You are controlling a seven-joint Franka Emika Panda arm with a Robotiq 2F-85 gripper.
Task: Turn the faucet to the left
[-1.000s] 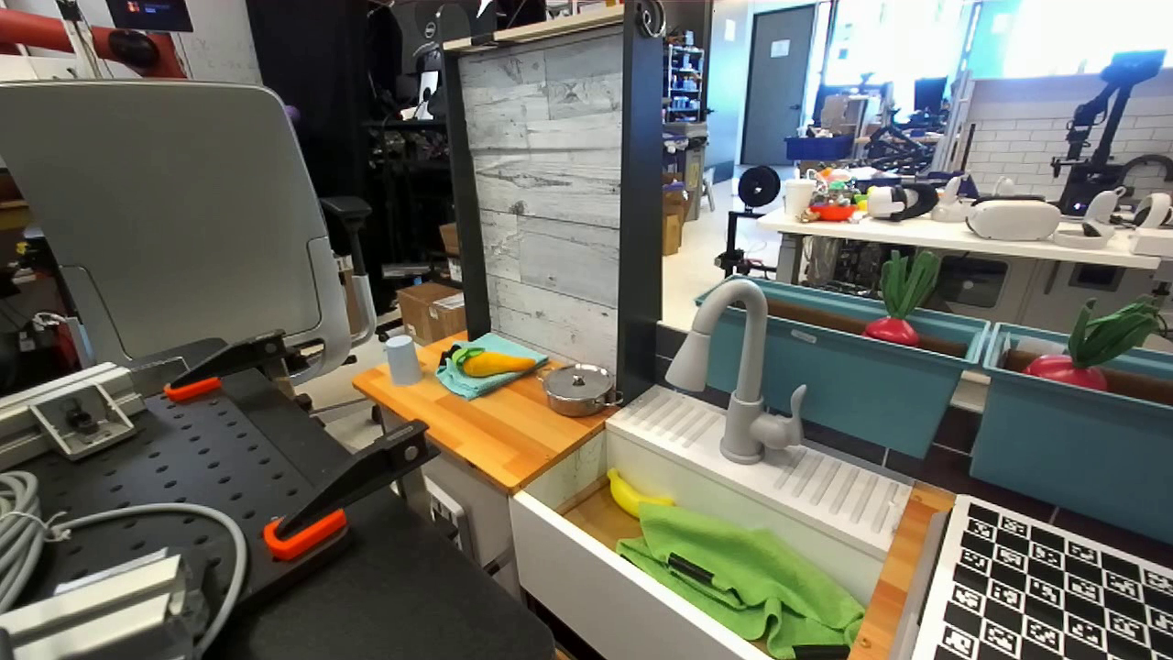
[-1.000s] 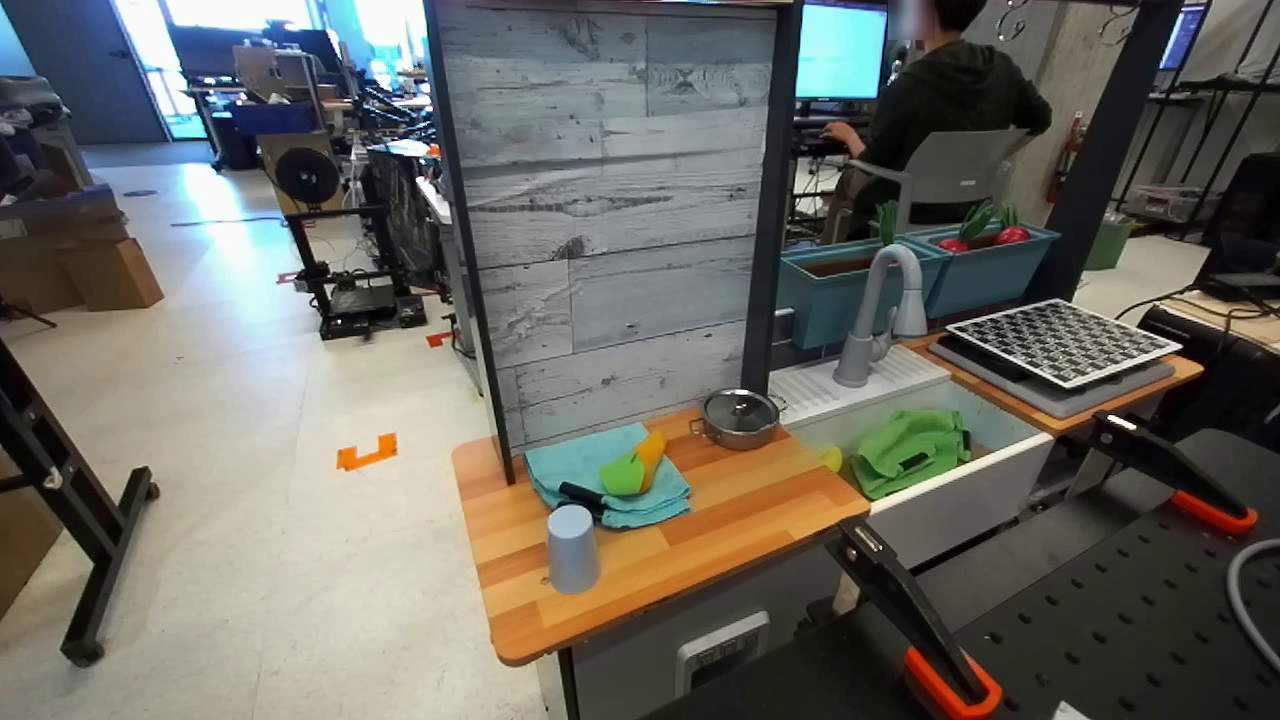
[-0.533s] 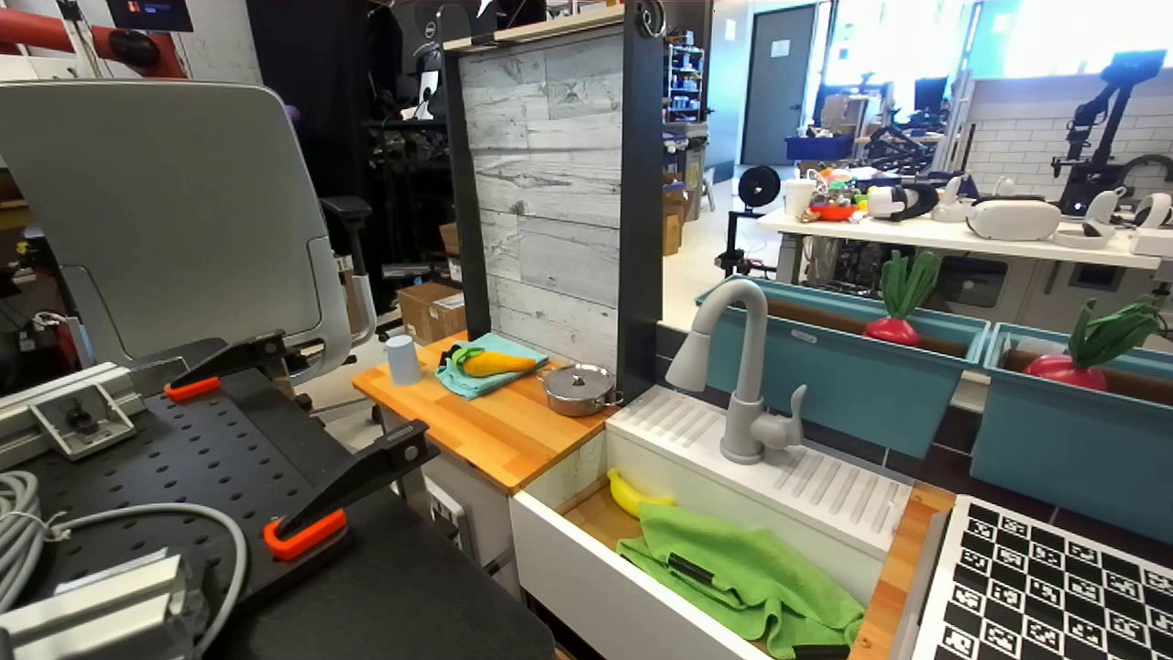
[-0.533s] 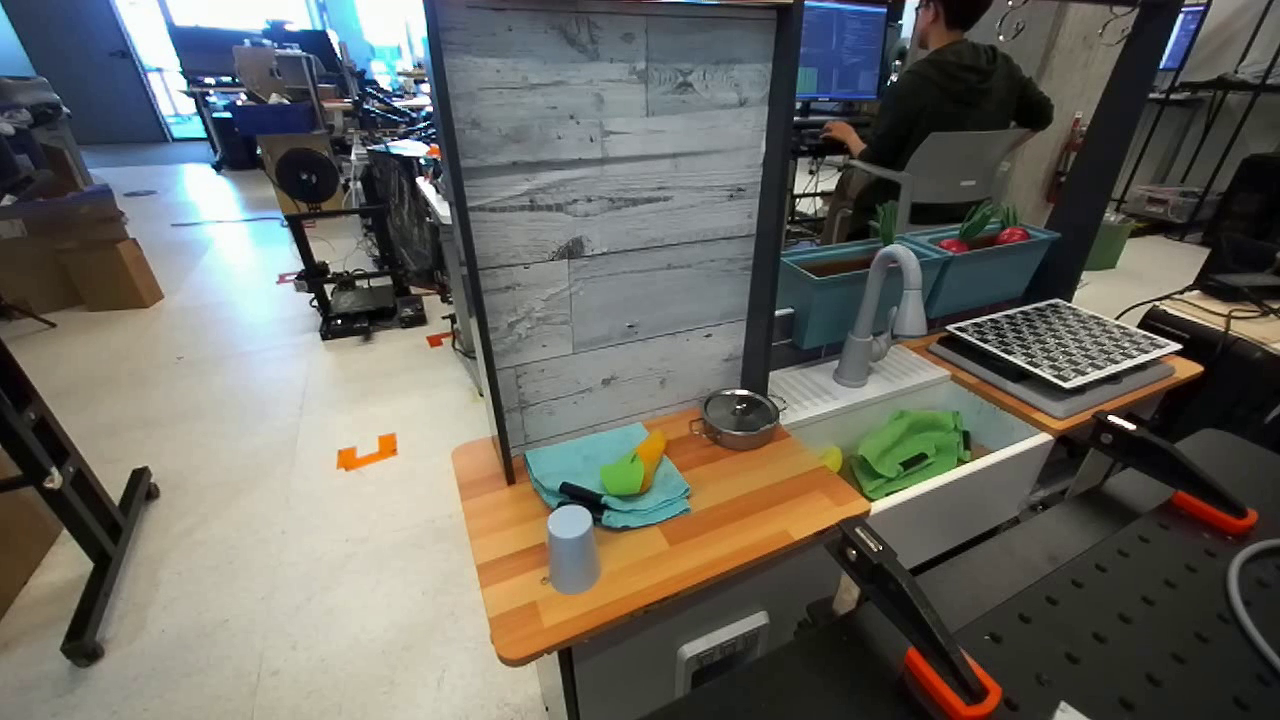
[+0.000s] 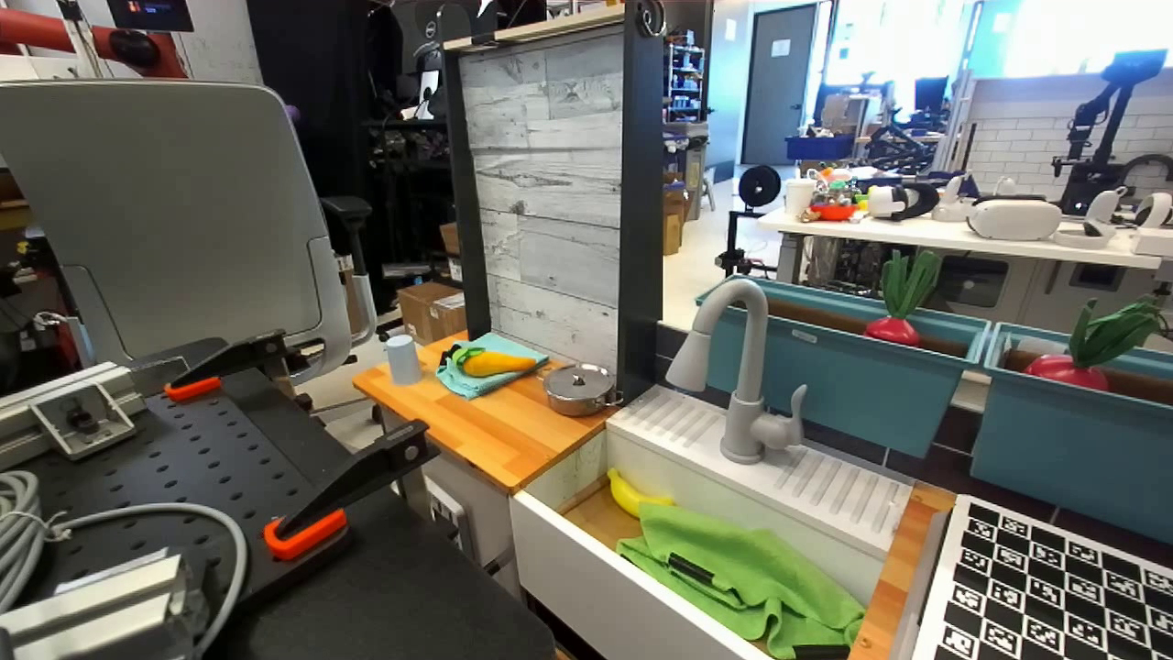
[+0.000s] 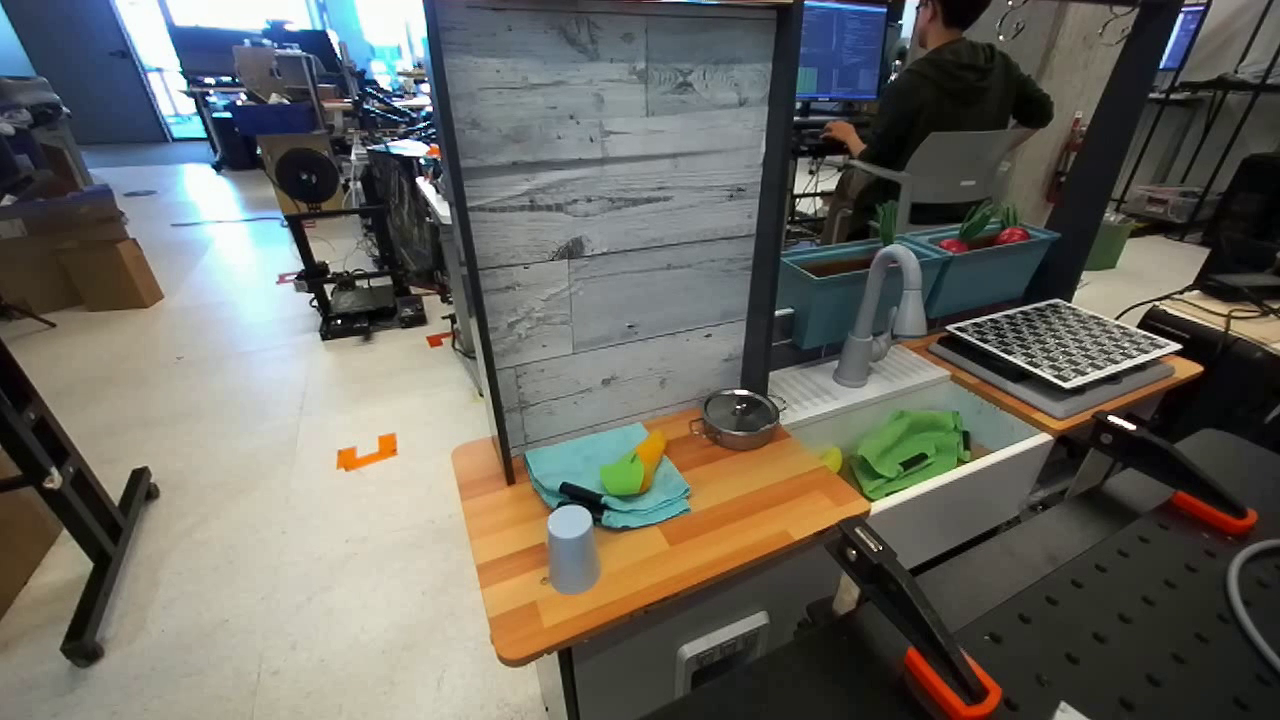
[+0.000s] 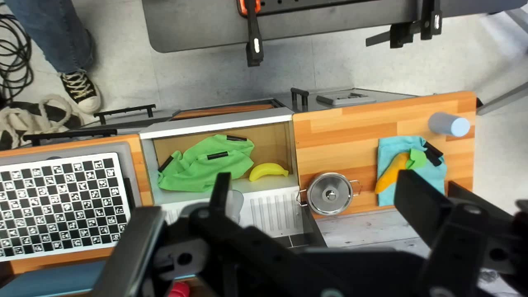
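The grey faucet stands upright on the white ribbed ledge behind the sink and shows in both exterior views (image 5: pixel 753 367) (image 6: pixel 868 315). Its arched spout hooks downward; a small side lever (image 5: pixel 795 412) sits near its base. In the wrist view part of the faucet (image 7: pixel 236 203) shows behind a finger; the rest is hidden by the gripper. My gripper (image 7: pixel 315 180) is open, with its fingers wide apart and nothing between them. It looks down from above the counter and sink, apart from the faucet. No arm or gripper shows in the exterior views.
The sink (image 5: pixel 596 582) holds a green cloth (image 5: pixel 751 568) and a yellow banana (image 5: pixel 634 495). A lidded pot (image 5: pixel 579 390), teal cloth (image 6: pixel 590 465) and blue cup (image 6: pixel 572 548) stand on the wooden counter. Blue planters (image 5: pixel 825 367) and a tall wood-look panel (image 6: pixel 620 200) rise around the faucet.
The faucet and the things around it have not moved. In an exterior view, the background monitor has turned from light to dark and the seated person has shifted slightly.
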